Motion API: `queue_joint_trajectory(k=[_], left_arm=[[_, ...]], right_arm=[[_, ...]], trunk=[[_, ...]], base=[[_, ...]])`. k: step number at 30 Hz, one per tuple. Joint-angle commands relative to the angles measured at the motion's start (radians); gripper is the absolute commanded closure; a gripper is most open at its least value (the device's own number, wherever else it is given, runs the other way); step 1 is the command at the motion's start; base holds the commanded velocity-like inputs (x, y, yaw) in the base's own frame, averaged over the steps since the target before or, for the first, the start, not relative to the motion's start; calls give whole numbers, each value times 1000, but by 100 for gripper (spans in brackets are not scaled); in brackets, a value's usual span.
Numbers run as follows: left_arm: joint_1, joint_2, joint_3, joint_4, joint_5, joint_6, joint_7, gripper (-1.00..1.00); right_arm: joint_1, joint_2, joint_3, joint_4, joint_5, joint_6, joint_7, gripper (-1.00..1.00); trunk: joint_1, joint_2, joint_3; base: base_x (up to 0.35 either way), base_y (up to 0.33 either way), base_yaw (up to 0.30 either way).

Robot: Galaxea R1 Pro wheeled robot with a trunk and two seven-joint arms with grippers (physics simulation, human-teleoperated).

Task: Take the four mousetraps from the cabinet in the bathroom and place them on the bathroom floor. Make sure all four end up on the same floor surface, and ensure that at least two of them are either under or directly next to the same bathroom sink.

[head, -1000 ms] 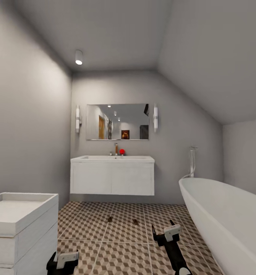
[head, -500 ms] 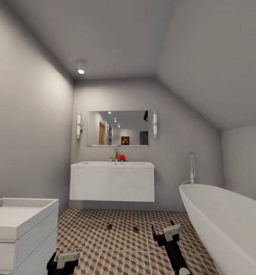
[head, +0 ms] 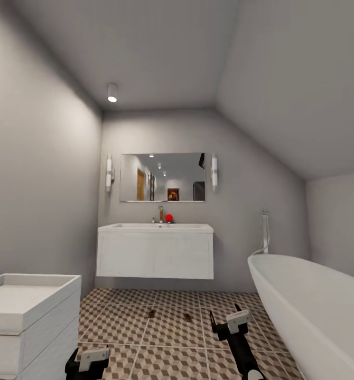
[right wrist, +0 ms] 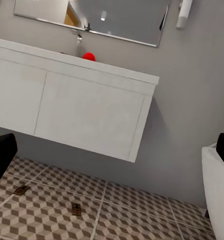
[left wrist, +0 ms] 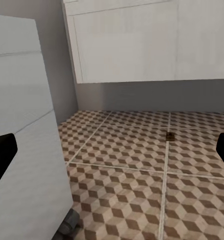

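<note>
We stand facing the bathroom sink with both end effectors low and empty; the left end effector and the right end effector each have their fingers spread apart, clamped on nothing. Two mousetraps lie on the bathroom floor ahead of the right end effector, near the sink but apparently short of being under it; the right wrist view shows them apart. Risks from here, as we judge them: driving forward could run the base over these traps; the white unit beside the left end effector and the bathtub beside the right leave a narrow lane, so turning may cause collision.
</note>
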Motion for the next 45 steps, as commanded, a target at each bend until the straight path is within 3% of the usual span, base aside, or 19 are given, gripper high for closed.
queue_joint_trajectory(k=[1,3,31,45], left_arm=[[0,1,-8,-2,1,0,9,-100],[0,0,-9,-2,1,1,9,-100],[0,0,-9,-2,1,1,9,-100],[0,-1,-9,-2,0,1,9,-100]], right_arm=[[-1,0,-2,1,11,-2,-8,-100],[-1,0,-2,1,11,-1,-8,-100],[-1,0,-2,1,12,-1,-8,-100],[-1,0,-2,4,12,-1,-8,-100]], trunk=[[0,-1,-2],[0,-1,-2],[-13,6,107],[-66,104,151]], base=[[0,0,0],[0,0,0],[0,0,0],[0,0,0]])
